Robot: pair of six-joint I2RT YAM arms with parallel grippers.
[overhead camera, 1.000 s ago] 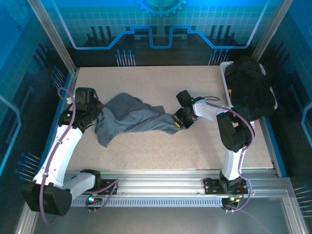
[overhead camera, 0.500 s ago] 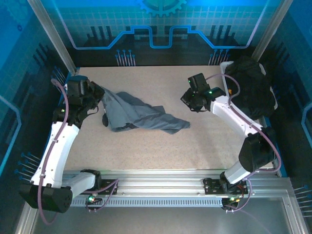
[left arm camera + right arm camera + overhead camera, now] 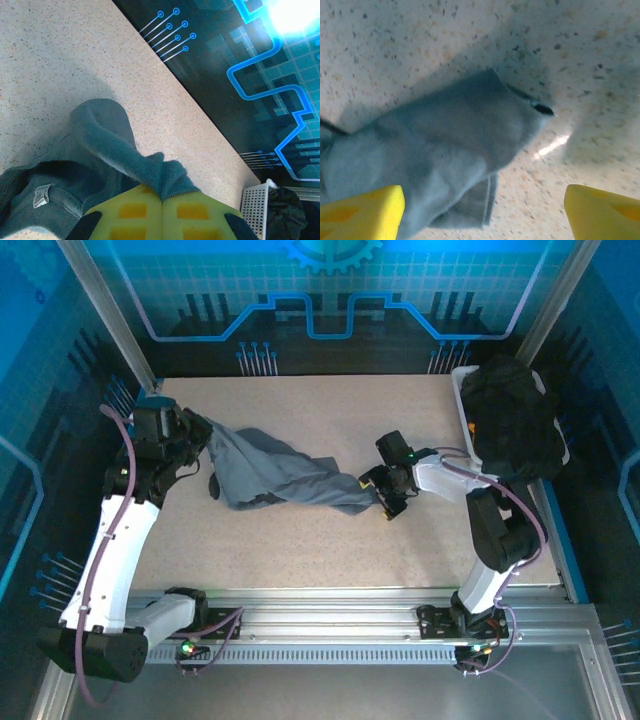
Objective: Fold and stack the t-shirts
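Our left hand [image 3: 162, 212] is clamped on a fold of the slate t-shirt [image 3: 275, 472] near the left edge of the worktop [image 3: 300, 550]. Our right hand [image 3: 482, 215] gapes over the shirt's loose other end, mid-worktop. We should close low on that corner, then pull apart evenly to spread it flat.

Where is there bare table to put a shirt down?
Bare table lies between the grey shirt and the near rail, and behind it toward the back wall. Crowded: the middle, and the right edge with black shirts.
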